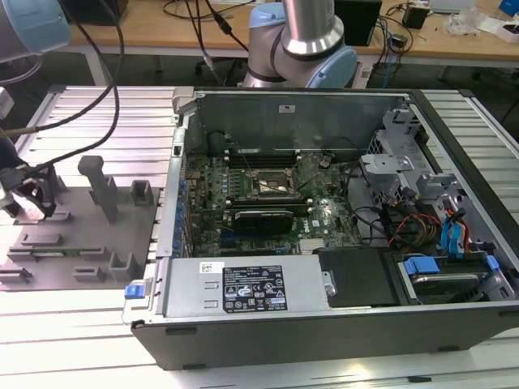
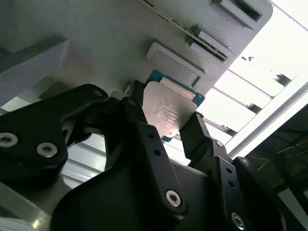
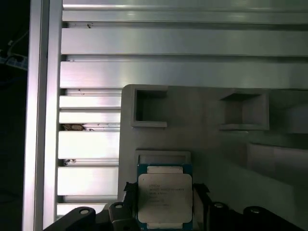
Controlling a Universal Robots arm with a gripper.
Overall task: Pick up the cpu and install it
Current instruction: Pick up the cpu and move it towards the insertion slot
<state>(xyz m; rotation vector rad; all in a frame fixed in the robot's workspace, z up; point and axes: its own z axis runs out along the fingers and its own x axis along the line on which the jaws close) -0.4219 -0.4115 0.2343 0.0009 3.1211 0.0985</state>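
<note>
Pickup stage: the gripper [image 1: 31, 198], fingers [image 2: 144, 139] clamped on opposite sides of the cpu [image 3: 165, 192], at the grey fixture plate's [image 1: 97, 235] edge on the exterior view's left, on a slotted aluminium table [image 1: 105, 113]; the open computer case's [image 1: 324, 324] socket [image 1: 270, 185] looks unfilled, installation outstanding; cabled workbench [image 1: 162, 32] behind.

I get a bright, even exterior view under overhead light. The worktop [image 1: 81, 340] slats glare white toward six o'clock, and the computer case [image 1: 365, 340] interior is shaded. In the second wrist view the tool [image 2: 163, 113] looms dark and soft against blown-out slats. The first wrist view is dimmer, with a dull sheen on the cpu [image 3: 165, 195].
</note>
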